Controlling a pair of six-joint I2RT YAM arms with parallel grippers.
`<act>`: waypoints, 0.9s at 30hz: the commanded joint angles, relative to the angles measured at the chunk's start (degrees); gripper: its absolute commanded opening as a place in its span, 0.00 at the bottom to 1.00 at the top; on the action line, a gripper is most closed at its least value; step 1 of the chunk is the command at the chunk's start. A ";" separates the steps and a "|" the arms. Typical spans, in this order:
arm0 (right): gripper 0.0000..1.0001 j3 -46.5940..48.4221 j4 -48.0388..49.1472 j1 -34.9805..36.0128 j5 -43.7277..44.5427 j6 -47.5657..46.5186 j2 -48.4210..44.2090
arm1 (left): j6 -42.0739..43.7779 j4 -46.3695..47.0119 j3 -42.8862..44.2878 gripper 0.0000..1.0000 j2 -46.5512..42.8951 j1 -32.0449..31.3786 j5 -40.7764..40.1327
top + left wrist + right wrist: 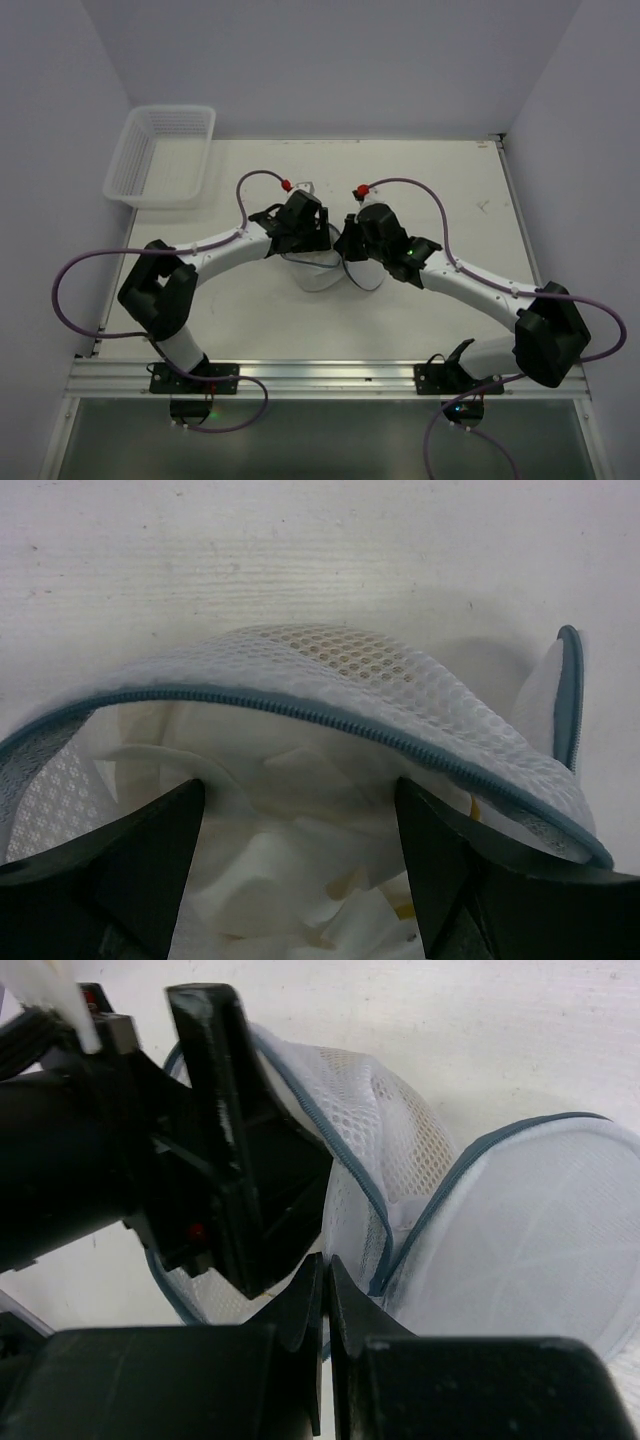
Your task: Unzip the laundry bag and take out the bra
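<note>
Laundry bag [400, 695]: domed white honeycomb mesh, grey-blue zipper [300, 711].

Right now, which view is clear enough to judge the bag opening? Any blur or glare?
Top view: even light, soft shadows, but the left gripper and right gripper cover most of the bag. Left wrist: zipper and mesh sharp, fingers dark and blurred, white contents low in contrast. Right wrist: mesh sharp, but dark gripper bodies fill half the frame.
</note>
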 commanded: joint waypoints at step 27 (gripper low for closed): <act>0.00 -2.09 -1.63 0.90 7.88 0.94 -1.18 | -2.27 12.43 -7.39 0.00 -22.78 -0.03 13.73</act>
